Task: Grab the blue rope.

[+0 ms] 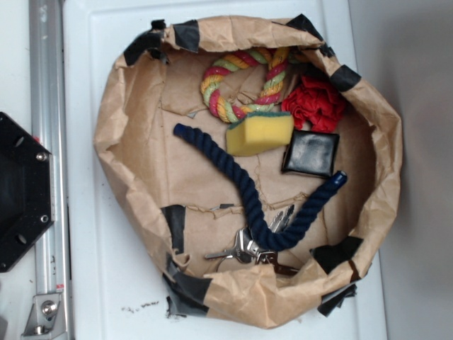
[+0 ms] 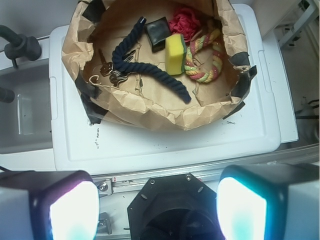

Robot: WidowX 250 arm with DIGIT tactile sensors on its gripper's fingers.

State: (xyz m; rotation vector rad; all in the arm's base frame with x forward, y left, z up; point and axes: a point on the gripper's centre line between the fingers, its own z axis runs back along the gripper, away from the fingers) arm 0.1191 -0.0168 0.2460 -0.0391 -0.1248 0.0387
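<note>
A white plastic lid-like surface [image 1: 106,283] carries a crumpled brown paper bag [image 1: 127,142], rolled down into a bowl and patched with black tape [image 1: 175,227]. Small dark specks [image 1: 139,307] lie on the white surface beside the bag's taped edge.

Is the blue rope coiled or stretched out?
Stretched out: the blue rope lies in one loose curve across the paper nest, over the keys.

A brown paper bag [image 1: 127,120] (its rim patched with black tape) holds a yellow sponge [image 1: 259,132], a striped rope ring [image 1: 244,83] beyond it, a red cloth [image 1: 315,103], a black square box [image 1: 311,153] and keys [image 1: 244,248].
</note>
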